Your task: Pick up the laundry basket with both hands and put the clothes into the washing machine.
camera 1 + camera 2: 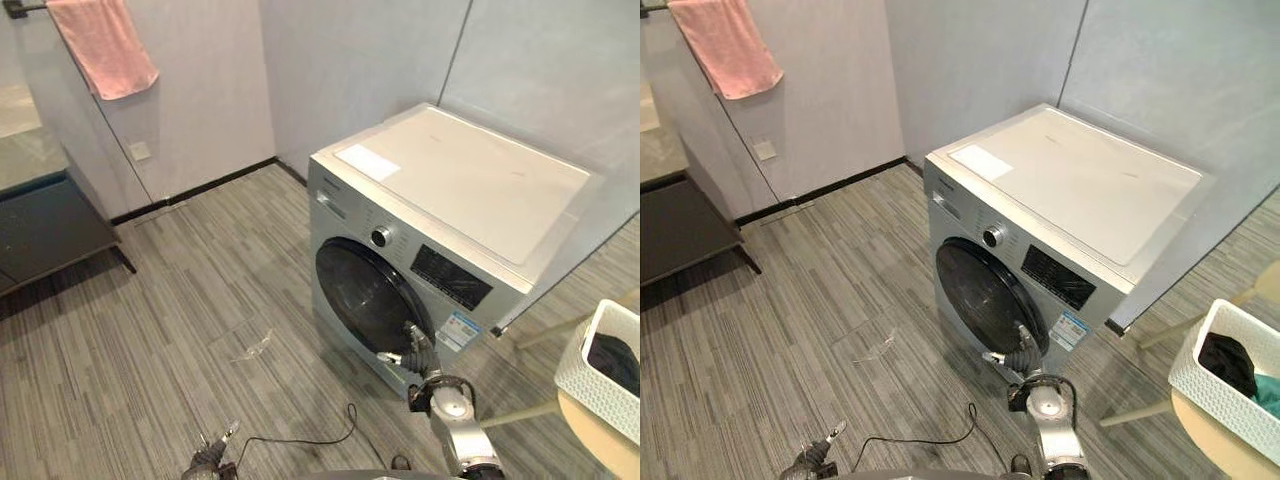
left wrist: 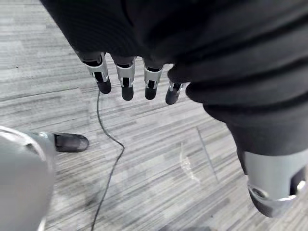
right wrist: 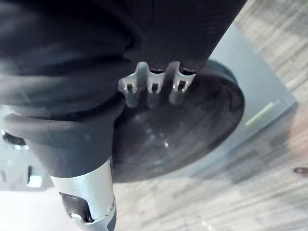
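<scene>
We see the white plastic laundry basket (image 1: 1208, 400) w/ dark clothes (image 1: 1225, 362) on a round tan table (image 1: 1220, 452), far right, well apart from both hands. R hand (image 1: 418, 345), fingers loose & holding nothing, is by the silver washing machine's (image 1: 470, 190) shut round dark door (image 1: 365, 290). L hand (image 2: 126, 82) hangs over the grey floor (image 1: 180, 310), fingers straight, empty.

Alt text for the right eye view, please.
The right robot hand is at the lower edge of the dark round door of the washing machine; the door looks shut. The white laundry basket with dark clothes sits untouched on a round table, far right.
</scene>
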You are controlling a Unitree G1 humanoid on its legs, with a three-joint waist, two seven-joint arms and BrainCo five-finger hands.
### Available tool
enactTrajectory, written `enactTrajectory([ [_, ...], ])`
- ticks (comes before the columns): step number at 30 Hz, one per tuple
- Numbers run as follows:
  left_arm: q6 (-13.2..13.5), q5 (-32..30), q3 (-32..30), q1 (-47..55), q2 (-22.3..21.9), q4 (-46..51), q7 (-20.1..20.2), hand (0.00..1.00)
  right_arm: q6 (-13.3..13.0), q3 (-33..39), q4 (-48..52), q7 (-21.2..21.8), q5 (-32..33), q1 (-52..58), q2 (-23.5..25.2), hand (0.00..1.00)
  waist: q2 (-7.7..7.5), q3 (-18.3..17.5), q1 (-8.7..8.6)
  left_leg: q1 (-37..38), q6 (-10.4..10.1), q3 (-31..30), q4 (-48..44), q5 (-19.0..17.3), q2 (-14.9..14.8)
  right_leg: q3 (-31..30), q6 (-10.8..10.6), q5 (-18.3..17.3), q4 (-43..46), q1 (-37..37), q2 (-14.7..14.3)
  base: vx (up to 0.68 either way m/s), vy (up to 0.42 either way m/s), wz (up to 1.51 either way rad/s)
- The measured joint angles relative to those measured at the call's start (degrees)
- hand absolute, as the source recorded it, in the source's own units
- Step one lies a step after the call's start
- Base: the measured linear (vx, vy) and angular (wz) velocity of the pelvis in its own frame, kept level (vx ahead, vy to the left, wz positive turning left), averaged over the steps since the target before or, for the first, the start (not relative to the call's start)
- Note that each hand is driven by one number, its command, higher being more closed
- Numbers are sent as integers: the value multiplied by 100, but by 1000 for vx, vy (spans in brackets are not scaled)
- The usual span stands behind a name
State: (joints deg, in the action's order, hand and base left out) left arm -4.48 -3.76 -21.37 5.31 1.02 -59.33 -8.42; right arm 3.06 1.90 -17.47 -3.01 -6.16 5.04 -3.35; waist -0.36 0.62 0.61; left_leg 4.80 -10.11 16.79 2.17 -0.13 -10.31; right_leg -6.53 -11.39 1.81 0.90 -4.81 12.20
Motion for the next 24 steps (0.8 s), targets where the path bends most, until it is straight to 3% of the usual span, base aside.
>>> enactTrajectory([
  [5, -11, -197, -189, 35, -102, -7, 21, 0, -34, 453, 369, -121, -2, 12, -360, 0, 97, -3, 11, -89, -62, -229, 181, 110, -45, 148, -10, 28, -25, -51, -62, -41, -51, 14],
  [10, 14, -200, -169, -19, 41, 39, 60, 0, -46, 672, 305, -244, -7, -188, -545, 0, -116, 75, 32, -372, -39, -537, 189, 237, -87, 424, -11, 75, -65, -114, -78, 20, -29, 28],
  [13, 15, -195, -122, -101, 149, 62, 64, 0, -45, 836, -288, -370, 13, -869, -748, 0, -220, 272, 31, -546, 8, -679, 161, 315, -66, 540, -26, 110, -56, -200, -46, 23, -9, 24],
  [16, 64, -138, -54, -297, 209, 138, 21, 0, -45, 782, -1062, -459, 364, -1567, -848, 0, -148, 636, 63, -708, 39, -829, 80, 347, -48, 646, -30, 114, 9, -254, -16, -28, -1, 21],
  [20, 132, 2, 166, -344, 199, 315, -71, 0, -26, 774, -1940, -560, 641, -2543, -1119, 0, 59, 1110, 201, -941, 33, -870, 80, 452, -46, 621, -12, 150, 112, -521, -21, -94, -3, 3],
  [24, 160, 282, 373, -429, 197, 410, -183, 0, -25, 791, -2411, -680, 926, -3214, -1246, 0, 140, 1650, 173, -1128, 52, -890, 93, 553, -19, 574, -17, 285, 96, -709, -7, -104, 6, 0],
])
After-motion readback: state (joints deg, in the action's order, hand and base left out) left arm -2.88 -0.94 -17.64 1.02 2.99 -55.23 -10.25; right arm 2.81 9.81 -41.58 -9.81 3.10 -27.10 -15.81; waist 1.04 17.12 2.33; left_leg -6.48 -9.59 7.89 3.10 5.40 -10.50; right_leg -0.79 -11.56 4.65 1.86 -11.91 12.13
